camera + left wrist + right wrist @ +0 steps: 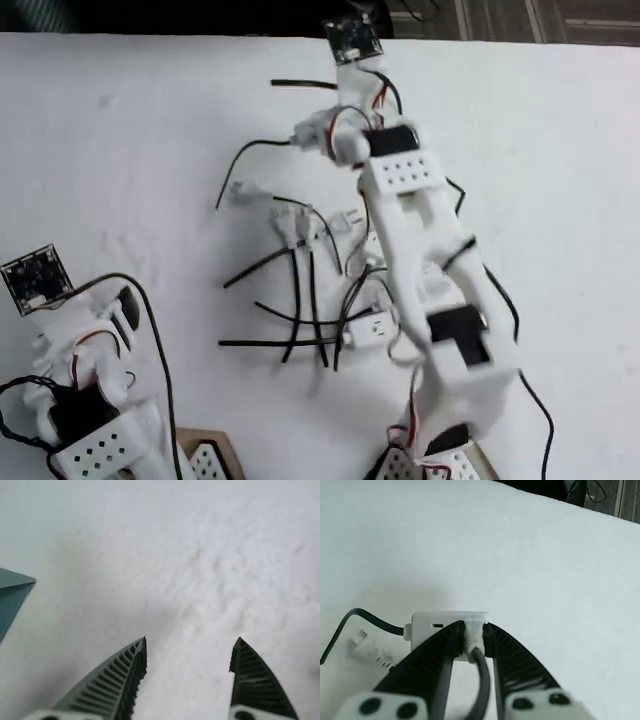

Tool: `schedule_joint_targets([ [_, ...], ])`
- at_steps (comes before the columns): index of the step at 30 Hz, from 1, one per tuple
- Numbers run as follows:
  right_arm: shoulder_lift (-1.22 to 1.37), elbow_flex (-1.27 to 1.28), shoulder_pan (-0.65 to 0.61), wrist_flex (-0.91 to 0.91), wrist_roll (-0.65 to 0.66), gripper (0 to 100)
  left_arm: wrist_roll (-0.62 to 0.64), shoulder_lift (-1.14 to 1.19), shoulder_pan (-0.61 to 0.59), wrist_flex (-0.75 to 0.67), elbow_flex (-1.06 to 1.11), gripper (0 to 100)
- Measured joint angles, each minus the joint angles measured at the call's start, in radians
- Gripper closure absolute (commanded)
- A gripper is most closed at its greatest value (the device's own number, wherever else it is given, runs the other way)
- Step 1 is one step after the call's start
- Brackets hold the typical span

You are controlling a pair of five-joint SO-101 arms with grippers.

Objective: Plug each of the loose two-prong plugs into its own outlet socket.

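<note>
One two-prong plug sits pinched in the right fingers, cord running back btwn them, nose against the outlet socket straight ahead; left fingers spread over bare desk, well apart.

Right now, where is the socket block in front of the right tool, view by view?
High view: socket block at the table's far middle, at the outstretched arm's tip.
Right wrist view: just past the right tool, which grips a plug at its face.
Left wrist view: left tool over the white table.
Shared landmark: the black cord leaving the block.
</note>
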Motion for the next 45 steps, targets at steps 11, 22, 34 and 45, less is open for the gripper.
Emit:
schedule_joint_targets([
  [11,0.347,-0.445,0.038,0.235,0.0,83.6,0.0,0.0,0.0,0.0,0.0,72],
  [22,0.345,-0.71,0.008,0.743,0.0,83.6,-0.048,0.0,-0.002,-0.025,0.031,72],
  [34,0.229,-0.617,-0.023,0.916,0.0,97.6,-0.051,0.0,-0.002,-0.025,0.031,72],
  [45,-0.183,-0.132,-0.023,0.916,0.295,97.4,-0.051,0.0,-0.002,-0.025,0.031,72],
])
